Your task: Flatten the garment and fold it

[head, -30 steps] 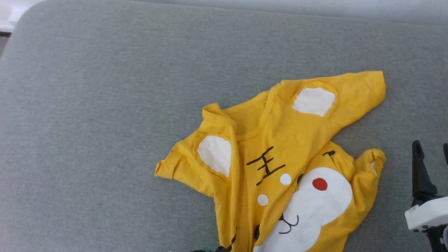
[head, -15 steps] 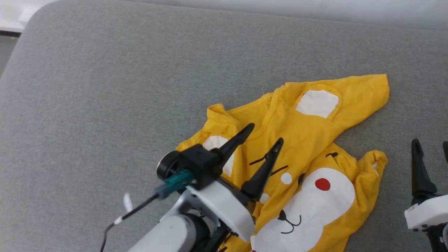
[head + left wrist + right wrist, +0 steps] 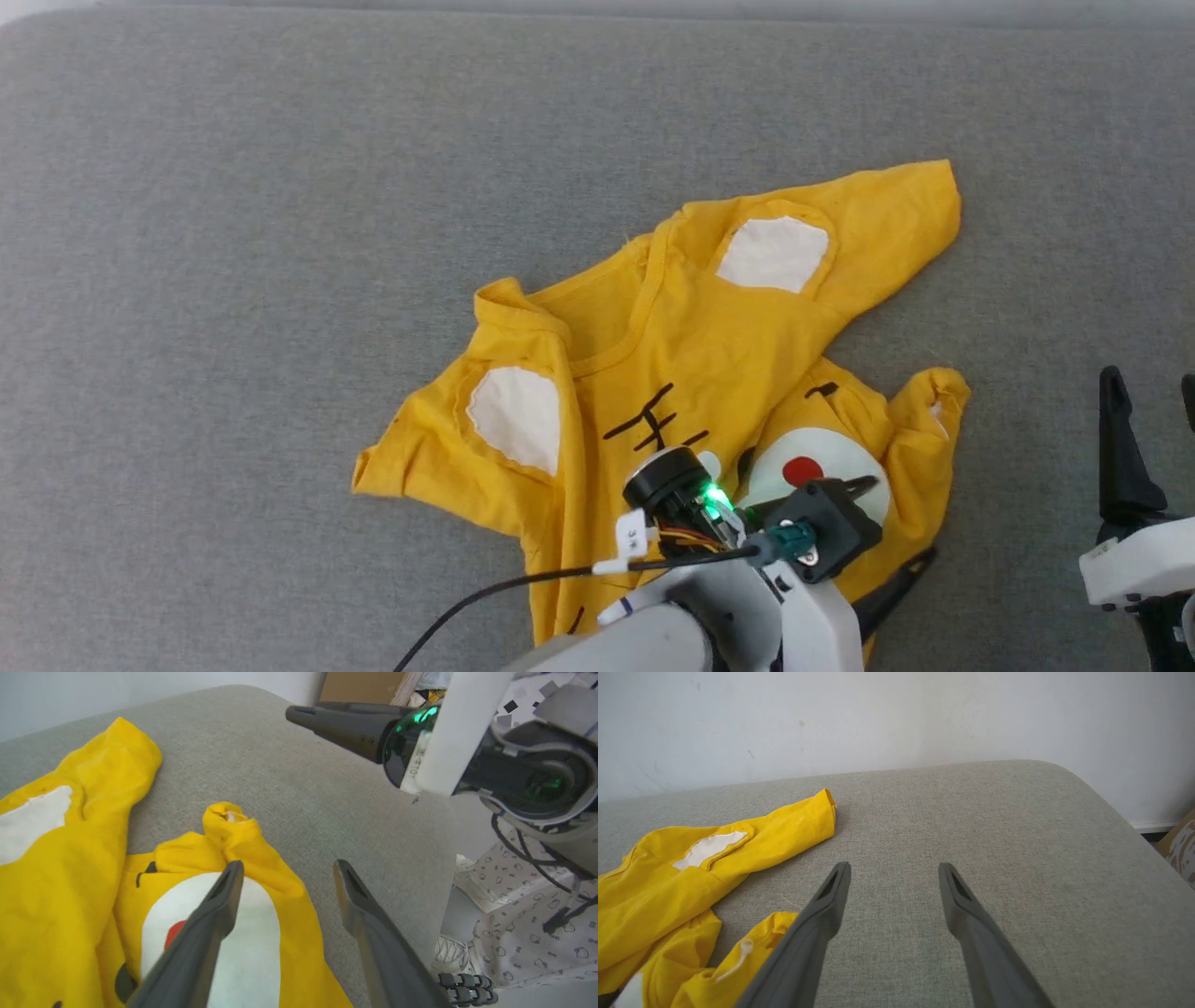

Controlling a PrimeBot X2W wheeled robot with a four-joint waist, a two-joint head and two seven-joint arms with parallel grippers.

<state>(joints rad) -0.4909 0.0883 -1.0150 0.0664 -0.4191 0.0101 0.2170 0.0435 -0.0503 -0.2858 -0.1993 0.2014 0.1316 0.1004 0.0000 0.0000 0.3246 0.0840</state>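
Both claws open and empty; garment crumpled on the bench, print side up.
Garment lies centre-right on the grey upholstered bench, toward the near edge. One sleeve is stretched to the far right and the other lies out to the left, with a white patch by each shoulder. The lower right part is folded over and bunched, one corner curled up. Left claw is over the garment's near right part, fingers spread wide, nothing between them. One finger is above the white muzzle patch with the red dot, the other above bare grey just past the cloth edge. Can't tell if either touches the cloth. Right claw sits right of the garment, apart from it, fingers wide, nothing held, bare bench under it.
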